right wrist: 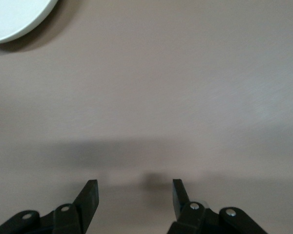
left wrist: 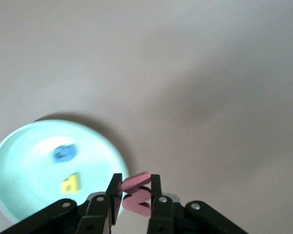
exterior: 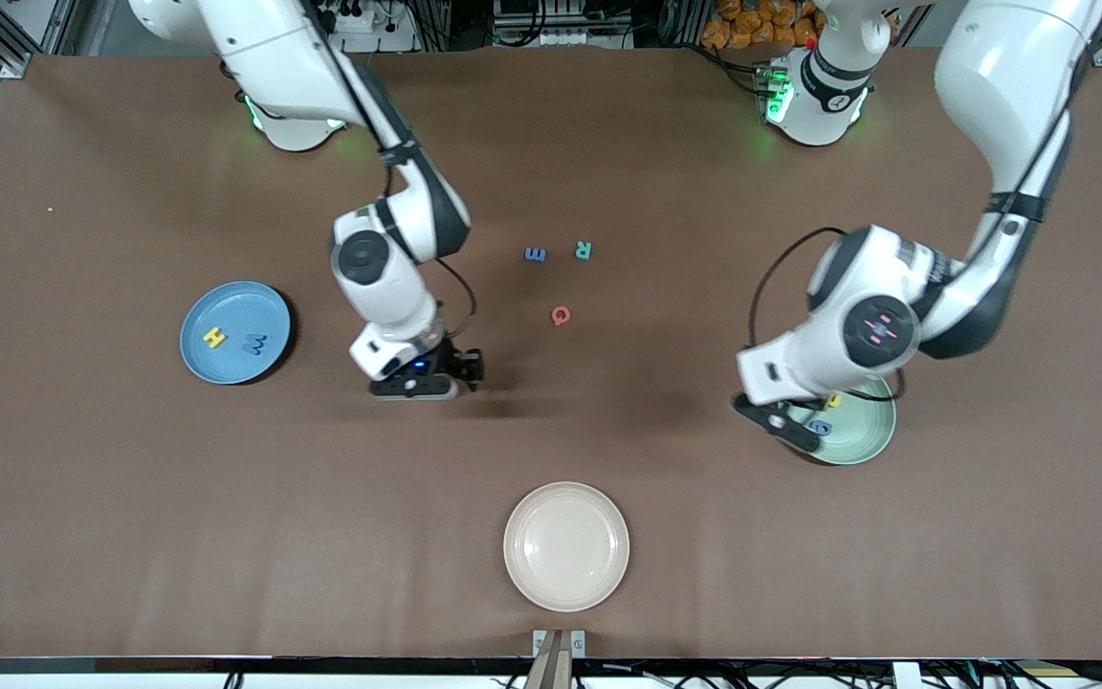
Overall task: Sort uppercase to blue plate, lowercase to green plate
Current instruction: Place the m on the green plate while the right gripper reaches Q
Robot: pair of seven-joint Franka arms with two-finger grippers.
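Left gripper [left wrist: 136, 195], jaws clamped on small red foam lowercase w [left wrist: 136, 194], hangs beside pale mint-green plate's [exterior: 871, 442] rim for drop-off; right gripper [right wrist: 135, 195], jaws parted and empty, hovers over brown surface [exterior: 130, 498].

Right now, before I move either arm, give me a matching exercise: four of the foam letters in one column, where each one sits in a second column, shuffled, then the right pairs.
Things:
1. yellow foam capital H
2. small red foam w
3. red foam capital Q
4. small blue foam g

Places:
A. lying on the bare brown table
B. in the round pale mint-green plate
C. in the round sky-blue plate
D. pinched in the left gripper beside the green plate's rim

Pairs: 1-C, 2-D, 3-A, 4-B
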